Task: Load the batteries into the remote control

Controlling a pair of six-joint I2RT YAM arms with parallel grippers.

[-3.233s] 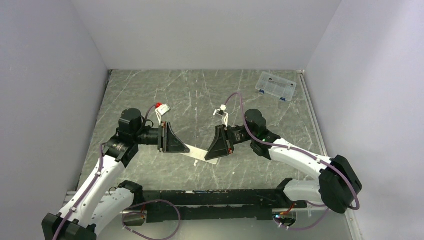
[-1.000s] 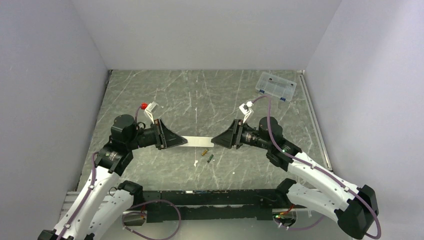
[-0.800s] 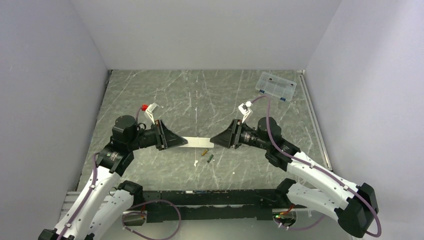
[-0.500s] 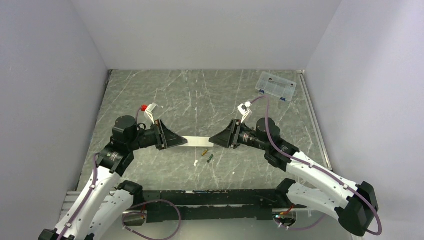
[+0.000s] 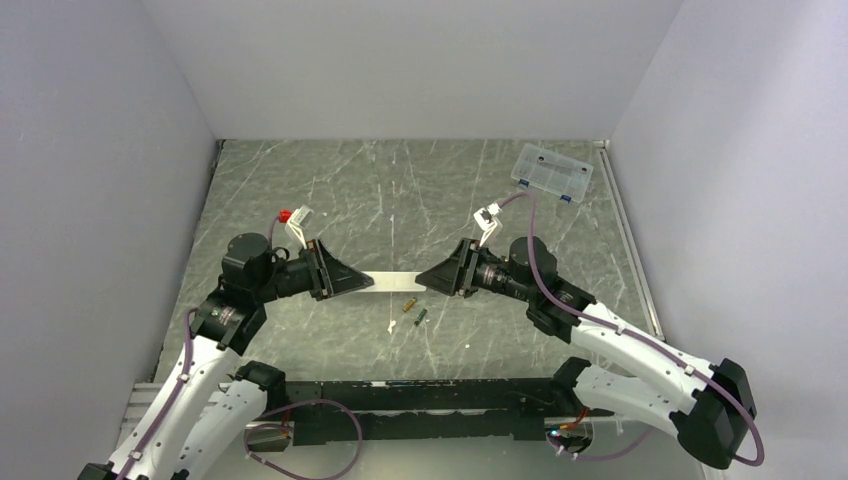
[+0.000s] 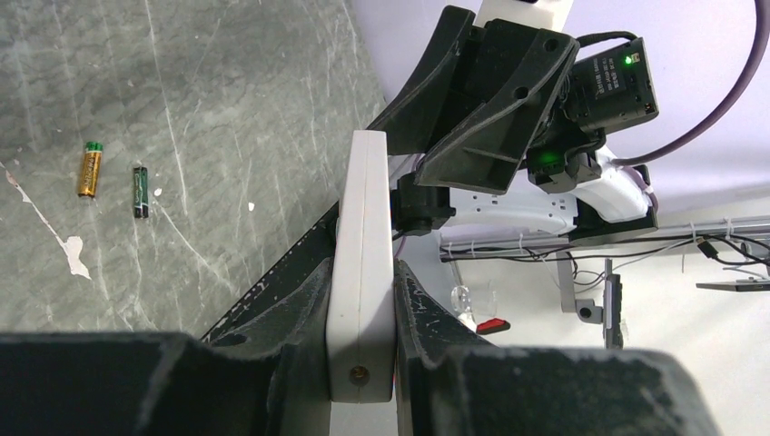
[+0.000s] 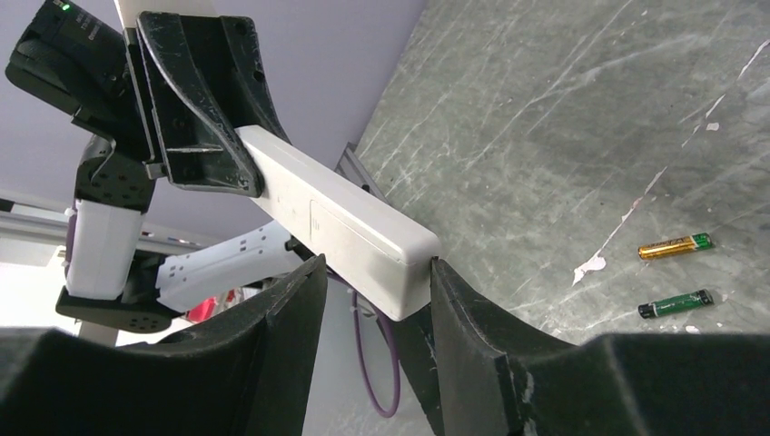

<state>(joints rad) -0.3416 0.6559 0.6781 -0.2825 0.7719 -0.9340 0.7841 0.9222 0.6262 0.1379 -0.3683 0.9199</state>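
**Above the marbled surface, a remote control spans two grippers**

Between the two arms, clear of the surface (image 5: 300,190), a slim white remote control (image 5: 398,283) hangs level. It is a smooth matte plastic bar with rounded corners, and the faint outline of a panel shows on its broad face. The left gripper (image 5: 366,284) is closed tight across its thin sides at one end. The black, scuffed fingers of the right gripper (image 7: 372,282) sit half open around the other end, close on both sides. I cannot tell whether they clamp it.

Just below lie two tiny cylinders side by side, not touching: a shiny gold battery (image 5: 408,304) with a green tip and a dark green battery (image 5: 421,317). The surface is grey stone-patterned with white veins. A clear plastic compartment box (image 5: 551,172) rests at the far right corner.
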